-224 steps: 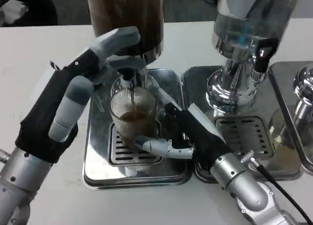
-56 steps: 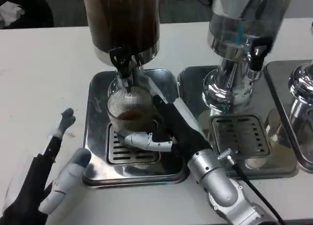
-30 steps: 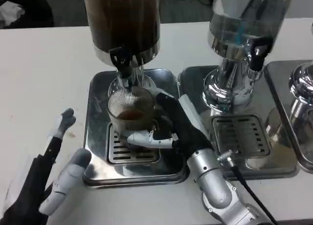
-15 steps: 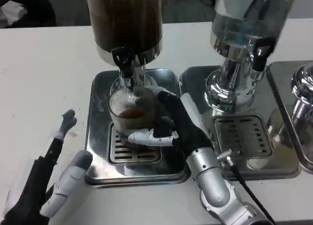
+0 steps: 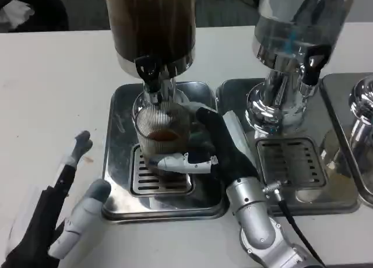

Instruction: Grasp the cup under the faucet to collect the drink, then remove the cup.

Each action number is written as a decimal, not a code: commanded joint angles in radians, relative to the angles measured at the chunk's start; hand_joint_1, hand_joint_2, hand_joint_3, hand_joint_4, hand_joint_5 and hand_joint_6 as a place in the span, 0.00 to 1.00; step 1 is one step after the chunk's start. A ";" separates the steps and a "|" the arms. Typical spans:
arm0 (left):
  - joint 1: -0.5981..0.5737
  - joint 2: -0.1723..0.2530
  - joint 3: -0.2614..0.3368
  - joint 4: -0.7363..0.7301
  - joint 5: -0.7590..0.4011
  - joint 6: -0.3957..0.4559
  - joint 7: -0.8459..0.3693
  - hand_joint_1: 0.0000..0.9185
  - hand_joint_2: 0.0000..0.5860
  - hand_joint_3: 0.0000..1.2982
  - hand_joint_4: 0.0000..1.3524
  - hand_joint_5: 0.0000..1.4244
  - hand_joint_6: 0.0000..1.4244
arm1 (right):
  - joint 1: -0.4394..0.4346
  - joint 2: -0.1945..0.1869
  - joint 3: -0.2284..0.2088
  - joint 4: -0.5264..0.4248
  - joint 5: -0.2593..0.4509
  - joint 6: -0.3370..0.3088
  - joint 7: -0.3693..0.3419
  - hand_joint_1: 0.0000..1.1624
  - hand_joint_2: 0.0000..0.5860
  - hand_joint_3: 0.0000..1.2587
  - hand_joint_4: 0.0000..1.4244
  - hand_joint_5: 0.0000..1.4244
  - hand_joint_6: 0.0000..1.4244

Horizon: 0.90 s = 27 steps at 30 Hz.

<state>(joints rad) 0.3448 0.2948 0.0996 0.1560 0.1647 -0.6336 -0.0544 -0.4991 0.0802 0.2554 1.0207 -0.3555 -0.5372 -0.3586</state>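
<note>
Head view: a ribbed glass cup [image 5: 161,130], part filled with brown drink, is seen standing on the slotted grate [image 5: 161,176] of a steel drip tray [image 5: 119,140], directly beneath the black faucet [image 5: 147,71] of a dispenser of dark drink [image 5: 154,23]. The cup is gripped by the right hand [image 5: 217,148], whose fingers [image 5: 178,161] are wrapped around its near side while the black-gloved palm is held a little off its right wall. The left hand [image 5: 61,215] is held low at the near left over the counter [image 5: 52,87], its fingers spread and holding nothing.

With drink already collected, removal appears to be the step in hand. It is judged that the cup should be kept upright and the grip kept firm but even, since ribbed glass may slip. The cup would best be drawn toward the near side, low and level, so that the rim is cleared of the faucet just above it and the liquid is not tipped over the edge. Care is called for at the raised lip of the tray, which could catch the base.

To the right, a second dispenser of clear liquid [image 5: 297,23] is set on a chrome stand over its own tray [image 5: 291,163], with part of a third unit [image 5: 362,105] at the far right edge. The counter is white; a dark floor is glimpsed beyond it.
</note>
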 commanded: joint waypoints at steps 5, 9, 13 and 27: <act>0.001 -0.003 -0.007 -0.002 -0.006 0.008 -0.006 0.00 0.26 0.00 0.00 0.00 0.00 | 0.029 0.002 -0.005 -0.030 -0.012 -0.036 -0.051 0.93 0.24 0.57 0.52 0.52 0.54; -0.003 -0.002 -0.010 0.002 -0.006 0.005 -0.007 0.00 0.26 0.00 0.00 0.00 0.00 | 0.038 0.002 -0.007 -0.048 -0.013 -0.044 -0.065 0.93 0.23 0.58 0.54 0.53 0.58; -0.009 -0.002 -0.013 0.004 -0.002 0.002 -0.005 0.00 0.26 0.00 0.00 0.00 0.00 | 0.049 -0.005 -0.001 -0.073 -0.023 -0.045 -0.075 0.92 0.23 0.59 0.55 0.55 0.63; -0.029 -0.002 -0.033 0.031 -0.004 -0.008 -0.009 0.00 0.25 0.00 0.00 0.00 0.00 | 0.109 -0.024 0.004 -0.167 -0.021 -0.039 -0.044 0.90 0.24 0.61 0.57 0.57 0.68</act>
<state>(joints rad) 0.3185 0.2948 0.0748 0.1730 0.1646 -0.6338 -0.0567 -0.3934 0.0616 0.2587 0.8976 -0.3708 -0.5548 -0.4060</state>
